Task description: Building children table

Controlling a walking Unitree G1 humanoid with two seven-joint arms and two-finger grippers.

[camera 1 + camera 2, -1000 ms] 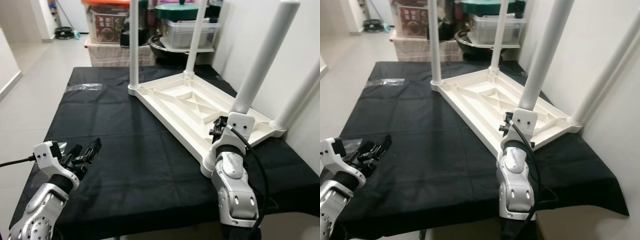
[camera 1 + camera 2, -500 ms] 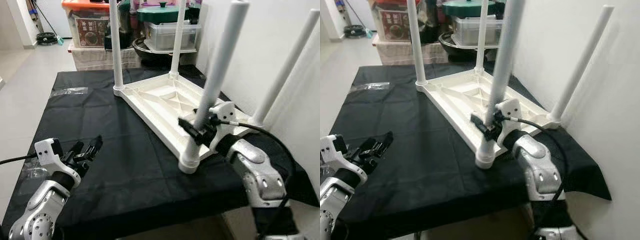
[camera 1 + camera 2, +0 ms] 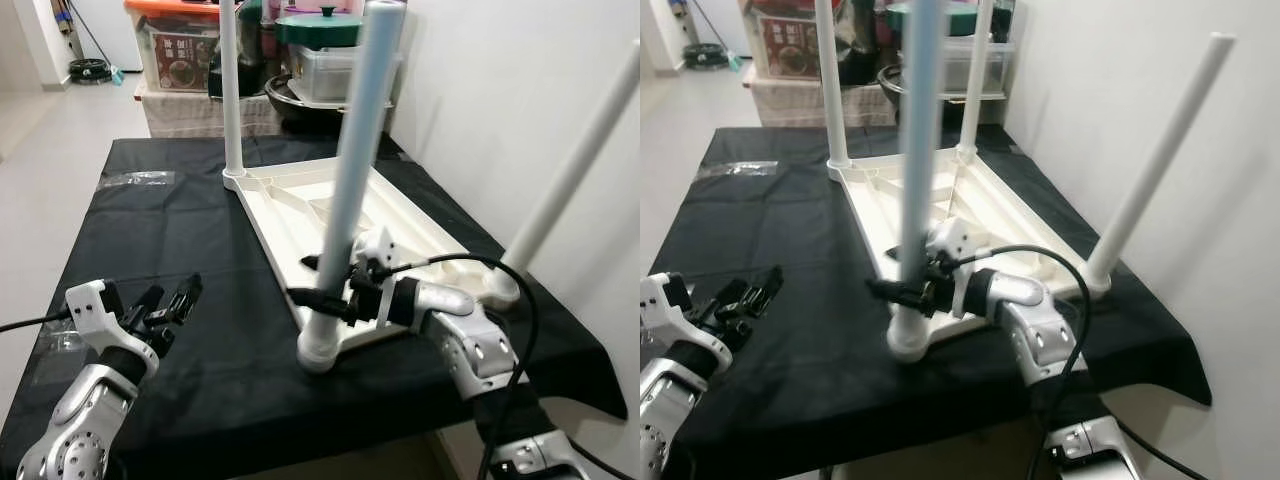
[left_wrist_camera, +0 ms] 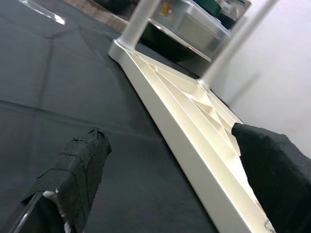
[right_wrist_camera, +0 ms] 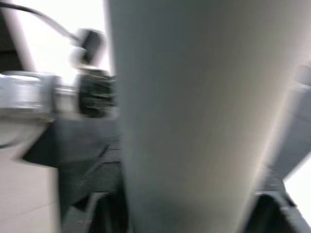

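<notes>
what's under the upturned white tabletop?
The black cloth lies under the tabletop, which rests flat on it, legs up. Whatever the cloth drapes over is hidden, as is anything beneath the tabletop.

The upturned white plastic children's table [image 3: 300, 215] looks smooth with a soft sheen, ribbed underneath, with 4 round white plastic legs [image 3: 352, 190]. The desk wears a matt black cloth [image 3: 150, 260], slightly creased. The left tool [image 4: 165, 174] has fingers [image 4: 80, 170] wrapped in rough, matt black tape.
</notes>
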